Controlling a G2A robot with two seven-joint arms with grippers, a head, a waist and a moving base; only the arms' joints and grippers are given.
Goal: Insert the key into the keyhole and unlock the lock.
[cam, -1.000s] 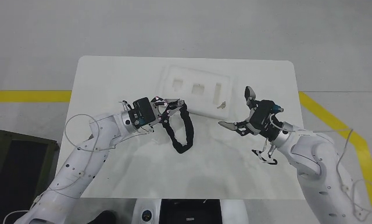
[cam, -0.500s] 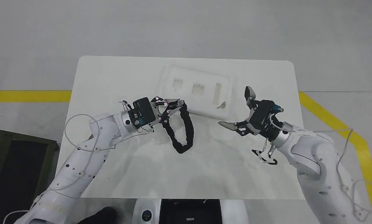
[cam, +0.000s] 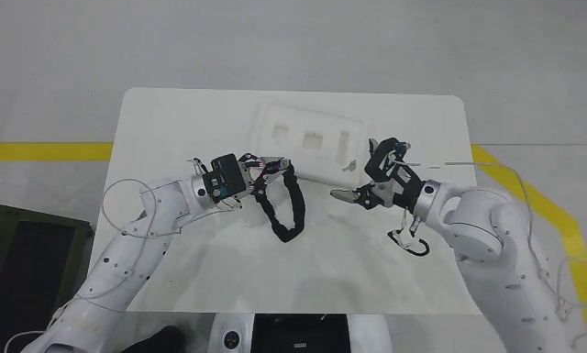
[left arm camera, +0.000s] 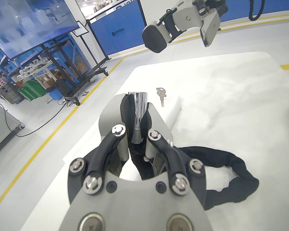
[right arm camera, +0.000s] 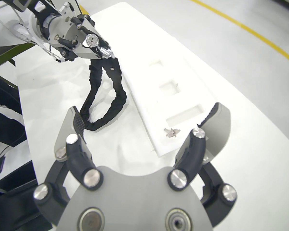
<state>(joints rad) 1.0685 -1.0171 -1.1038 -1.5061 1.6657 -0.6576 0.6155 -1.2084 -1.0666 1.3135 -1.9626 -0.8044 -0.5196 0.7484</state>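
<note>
Key [right arm camera: 172,132] on foam tray [right arm camera: 147,102], beside a recess.
Left gripper [left arm camera: 134,109] clamps the lock [right arm camera: 92,40]; right gripper [right arm camera: 146,112] gapes wide near the key.

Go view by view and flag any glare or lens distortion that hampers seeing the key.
Top view: the bright table nearly swallows the white tray; the key is a small dark speck. Right wrist view: tray washed out by glare, key distinct; the yellow floor line bows from wide-angle distortion. Left wrist view: the lock carries mirror highlights.

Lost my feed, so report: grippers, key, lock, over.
Left gripper jaws shut on lock. Right gripper open, empty, near key. Key loose on foam tray. Nothing blocking it.
</note>
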